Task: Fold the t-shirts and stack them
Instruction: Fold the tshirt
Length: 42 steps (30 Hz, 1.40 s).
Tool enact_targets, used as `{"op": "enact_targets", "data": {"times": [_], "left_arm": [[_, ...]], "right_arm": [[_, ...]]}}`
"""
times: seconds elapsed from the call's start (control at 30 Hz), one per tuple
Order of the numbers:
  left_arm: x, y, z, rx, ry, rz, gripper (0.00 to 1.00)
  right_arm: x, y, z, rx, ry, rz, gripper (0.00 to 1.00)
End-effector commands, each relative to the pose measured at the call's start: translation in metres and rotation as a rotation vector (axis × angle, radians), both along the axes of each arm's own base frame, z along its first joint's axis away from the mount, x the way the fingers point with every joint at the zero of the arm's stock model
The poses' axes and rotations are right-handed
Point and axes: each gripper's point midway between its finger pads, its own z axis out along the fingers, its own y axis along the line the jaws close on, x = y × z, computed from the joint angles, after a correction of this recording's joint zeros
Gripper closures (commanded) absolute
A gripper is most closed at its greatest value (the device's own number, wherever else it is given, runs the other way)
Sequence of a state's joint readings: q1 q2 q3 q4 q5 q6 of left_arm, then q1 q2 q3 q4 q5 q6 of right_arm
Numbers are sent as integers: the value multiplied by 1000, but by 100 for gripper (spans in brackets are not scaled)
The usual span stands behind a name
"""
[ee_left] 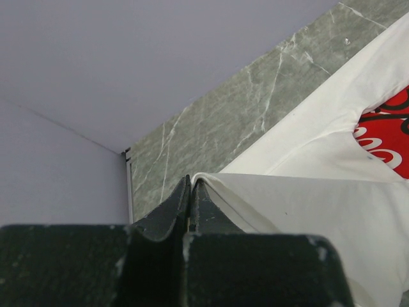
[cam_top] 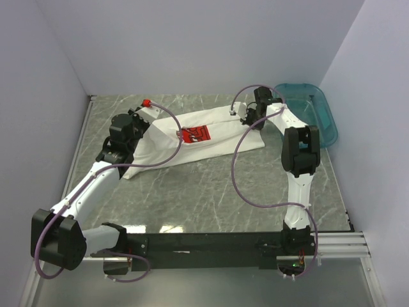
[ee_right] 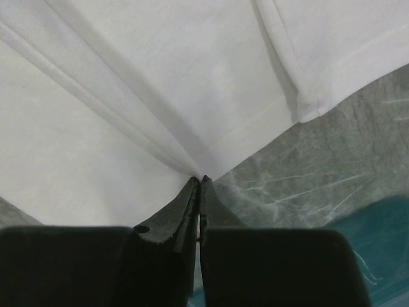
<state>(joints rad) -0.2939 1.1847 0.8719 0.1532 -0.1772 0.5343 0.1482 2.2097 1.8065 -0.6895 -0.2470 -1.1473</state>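
My left gripper (ee_left: 190, 182) and right gripper (ee_right: 200, 180) each pinch an opposite end of the t-shirt (cam_top: 220, 141), which stretches ahead of both fingertips, held taut between them so, I judge, the fold lands flat.

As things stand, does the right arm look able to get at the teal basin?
Probably yes: the teal basin lies just beside the right end effector, nothing between, though that end effector is shut on the Coca-Cola t-shirt.
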Motion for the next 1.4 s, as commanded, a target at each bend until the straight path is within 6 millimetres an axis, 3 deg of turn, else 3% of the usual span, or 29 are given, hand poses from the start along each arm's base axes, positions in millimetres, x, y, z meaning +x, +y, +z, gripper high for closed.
{"op": "enact_targets", "data": {"times": [0.0, 0.93, 0.97, 1.1, 1.23, 1.37], "left_arm": [[4, -2, 28, -34, -76, -13, 100], [4, -1, 28, -35, -75, -12, 100], [5, -1, 27, -36, -71, -14, 100], [7, -2, 26, -37, -68, -16, 100], [11, -4, 24, -35, -59, -19, 100], [15, -5, 25, -32, -58, -20, 100]], "right_arm": [[13, 3, 13, -1, -48, -8, 100], [18, 3, 11, -6, -53, -14, 98], [19, 6, 12, -7, -58, -10, 97], [24, 7, 17, 5, -87, -45, 57], [39, 8, 35, 50, -165, -153, 53], [52, 10, 68, 114, -248, -239, 54]]}}
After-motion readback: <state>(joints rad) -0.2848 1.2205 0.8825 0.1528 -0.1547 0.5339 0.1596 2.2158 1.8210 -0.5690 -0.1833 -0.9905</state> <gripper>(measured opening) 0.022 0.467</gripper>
